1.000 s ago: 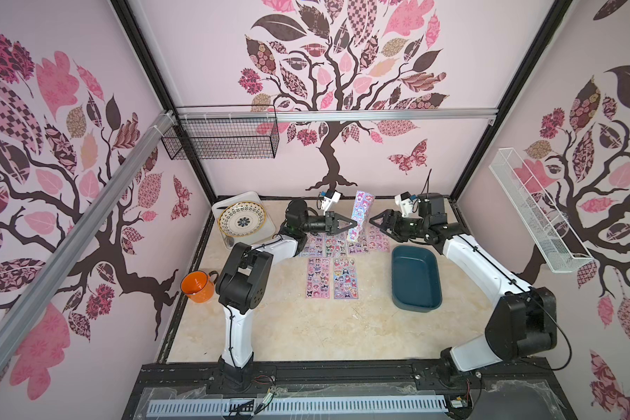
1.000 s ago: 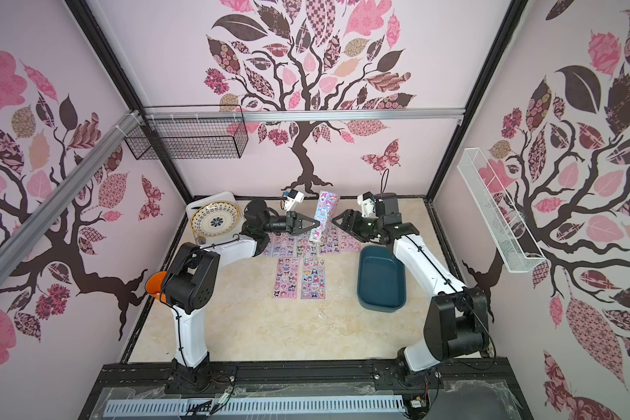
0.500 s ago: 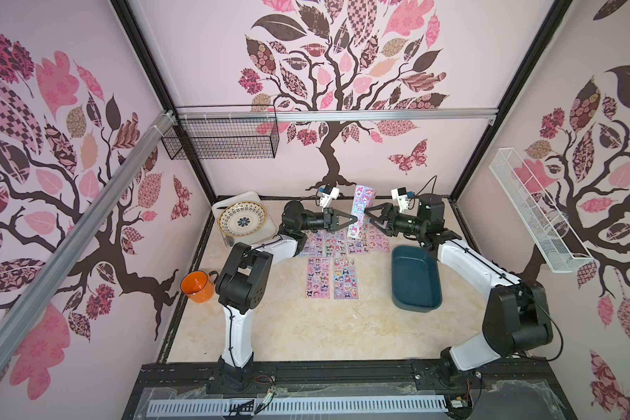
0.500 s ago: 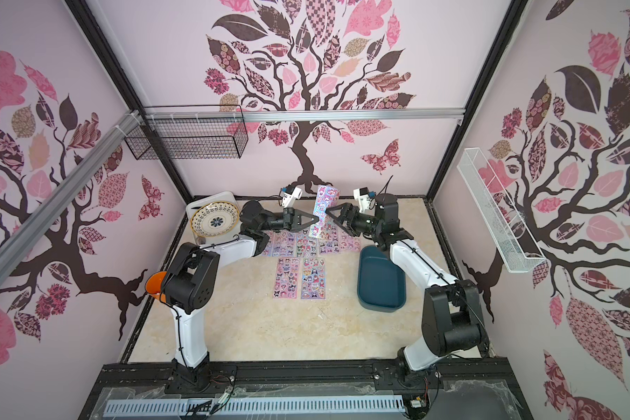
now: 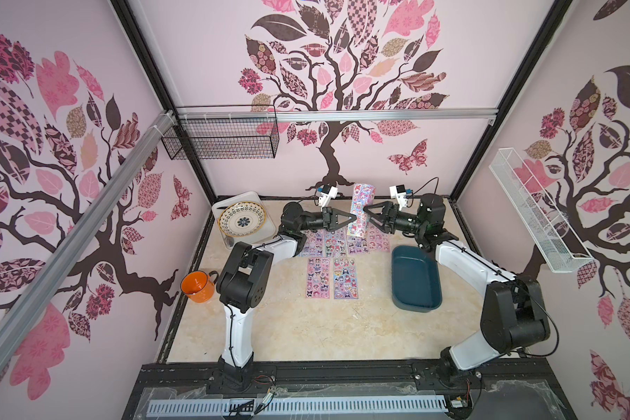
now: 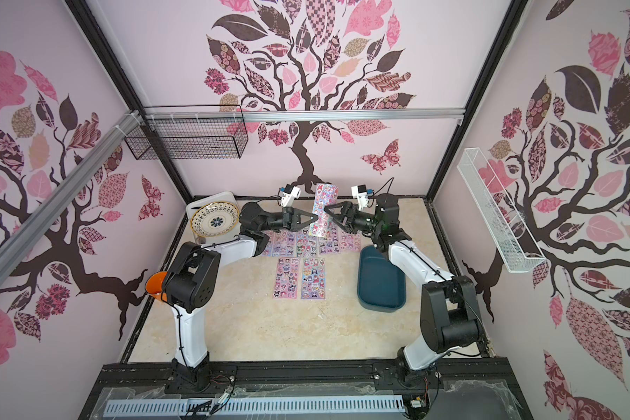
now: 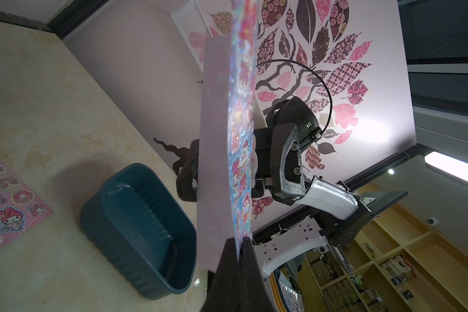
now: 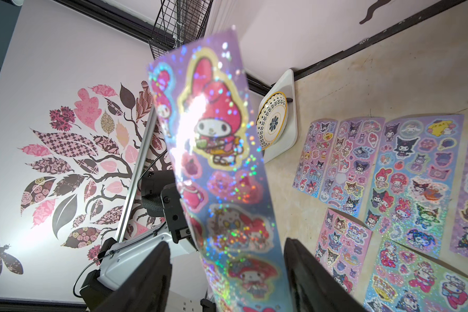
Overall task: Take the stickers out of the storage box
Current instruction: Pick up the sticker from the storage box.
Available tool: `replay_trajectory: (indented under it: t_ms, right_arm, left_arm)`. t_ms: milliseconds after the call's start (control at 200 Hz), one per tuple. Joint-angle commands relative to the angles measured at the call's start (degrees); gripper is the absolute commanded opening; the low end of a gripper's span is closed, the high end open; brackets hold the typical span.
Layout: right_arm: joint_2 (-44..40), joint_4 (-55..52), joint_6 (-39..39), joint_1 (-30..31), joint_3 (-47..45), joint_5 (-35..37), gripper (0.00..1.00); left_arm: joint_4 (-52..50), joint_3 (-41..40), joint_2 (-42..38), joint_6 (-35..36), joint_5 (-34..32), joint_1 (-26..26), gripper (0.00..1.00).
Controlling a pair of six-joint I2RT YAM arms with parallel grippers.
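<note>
One of the stickers [image 5: 361, 203], a glittery sheet of cartoon figures, stands upright in the air at the back middle of the table. My left gripper [image 7: 239, 240] is shut on its left edge, as both top views show [image 6: 316, 219]. My right gripper [image 8: 226, 243] is open, one finger on each side of that sheet [image 8: 216, 151] with gaps on both sides. Several more stickers [image 5: 333, 242] lie flat in rows on the table. The dark teal storage box [image 5: 415, 280] sits to their right with nothing showing inside [image 7: 135, 205].
A white tray [image 5: 233, 198] holding a patterned plate [image 5: 241, 219] stands at the back left. An orange mug [image 5: 196, 287] sits at the left edge by my left arm. A black wire basket [image 5: 221, 138] and a white one [image 5: 535, 211] hang on the walls.
My right gripper has moved left toward the upright sheet and now straddles it. My left gripper has kept its hold, with the sheet staying about where it was.
</note>
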Motion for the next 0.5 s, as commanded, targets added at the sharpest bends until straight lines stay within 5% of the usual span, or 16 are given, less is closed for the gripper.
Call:
replay_trajectory:
  t_ms: [0, 495]
  right_arm:
    - [-2.3, -1.5, -1.1, 0.3, 1.4, -0.4, 0.64]
    - [-4.4, -6.5, -4.2, 0.3, 2.0, 1.4, 0.57]
  left_arm:
    - [-0.7, -0.7, 0.6, 1.6, -0.9, 0.5, 0.0]
    - [-20.0, -1.5, -3.5, 17.3, -2.0, 0.5, 0.0]
